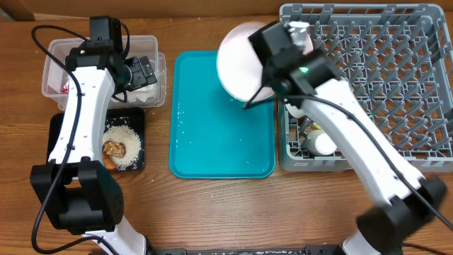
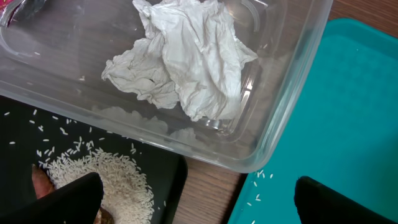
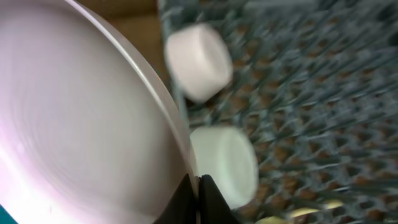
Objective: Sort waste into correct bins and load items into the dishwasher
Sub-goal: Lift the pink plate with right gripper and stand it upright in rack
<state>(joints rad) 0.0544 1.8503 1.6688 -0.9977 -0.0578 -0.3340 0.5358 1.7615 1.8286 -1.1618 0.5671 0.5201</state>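
Observation:
My right gripper (image 3: 198, 186) is shut on the rim of the round pale-pink plate (image 1: 237, 60) and holds it tilted on edge above the teal tray's far right corner, beside the grey dish rack (image 1: 396, 85). The right wrist view shows the plate (image 3: 74, 118) with two small white bowls or cups (image 3: 199, 62) (image 3: 227, 165) in the rack behind it, blurred. My left gripper (image 2: 199, 199) is open and empty over the clear tub (image 1: 53, 67), which holds the crumpled white napkin (image 2: 186, 56). The black tray (image 1: 56, 134) holds rice (image 1: 127, 145) and a brown lump (image 1: 113, 149).
The teal tray (image 1: 219, 134) lies in the middle with a few stray rice grains (image 2: 261, 177). White items (image 1: 322, 145) sit in the rack's front left compartment. The clear tub stands at the back left.

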